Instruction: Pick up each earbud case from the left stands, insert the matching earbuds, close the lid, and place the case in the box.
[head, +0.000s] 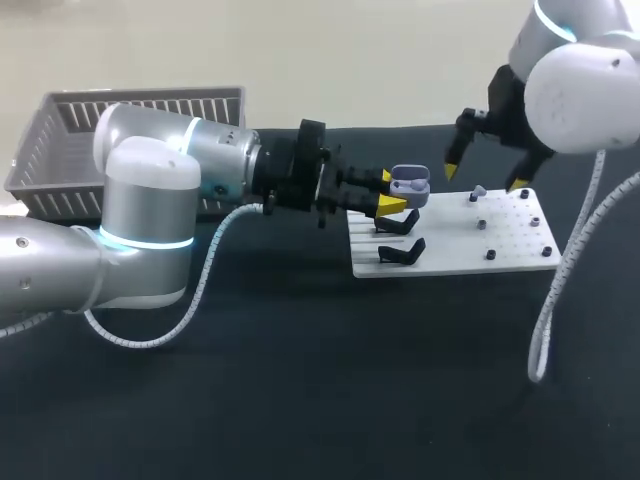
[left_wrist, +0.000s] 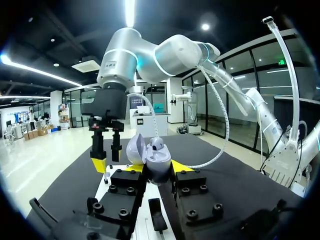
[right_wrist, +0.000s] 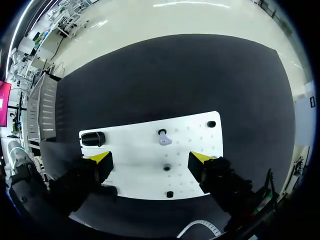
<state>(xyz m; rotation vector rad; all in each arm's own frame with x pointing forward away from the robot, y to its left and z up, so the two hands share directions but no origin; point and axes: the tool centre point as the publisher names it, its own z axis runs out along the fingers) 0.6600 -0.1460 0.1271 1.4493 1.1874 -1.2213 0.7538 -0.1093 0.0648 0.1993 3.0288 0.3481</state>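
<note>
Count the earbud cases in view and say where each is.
1. The open pale lavender plastic earbud case is gripped in the left claw, above the white board. The left arm may hide others.

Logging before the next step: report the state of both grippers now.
Left gripper: jaws shut on the earbud case, lid open.
Right gripper: jaws open, empty, above the white board.

One earbud case (head: 410, 183), two earbuds (right_wrist: 164, 140), two black stands (head: 402, 250), one board (head: 455, 255), one basket (head: 60, 150).

Head high behind; right wrist straight down — both share board (head: 450, 258).
</note>
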